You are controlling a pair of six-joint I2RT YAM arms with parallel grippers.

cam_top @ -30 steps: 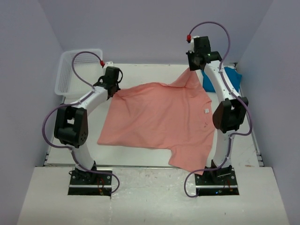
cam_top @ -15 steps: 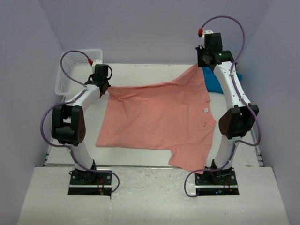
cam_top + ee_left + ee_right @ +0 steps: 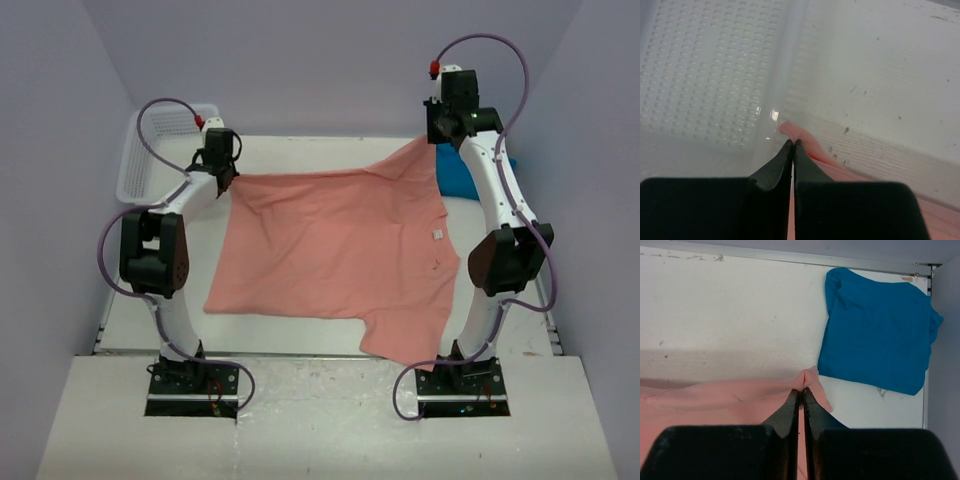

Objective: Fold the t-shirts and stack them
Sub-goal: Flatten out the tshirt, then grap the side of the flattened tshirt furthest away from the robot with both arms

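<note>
Salmon-pink cloth t-shirt (image 3: pixel 340 250) lay tauter than a second before: my left tool (image 3: pixel 792 143) and right tool (image 3: pixel 801 390), each clamped on a far corner, had spread outward, flattening it on the white counter (image 3: pixel 320 150), ready, I judged, for folding.

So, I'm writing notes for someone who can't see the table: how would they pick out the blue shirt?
Start at the white table and go to its far right corner. The teal-blue t-shirt lies there as a compact folded bundle. Unlike the salmon-pink t-shirt stretched wide between the left gripper and right gripper, it is small, blue and held by nothing.
</note>
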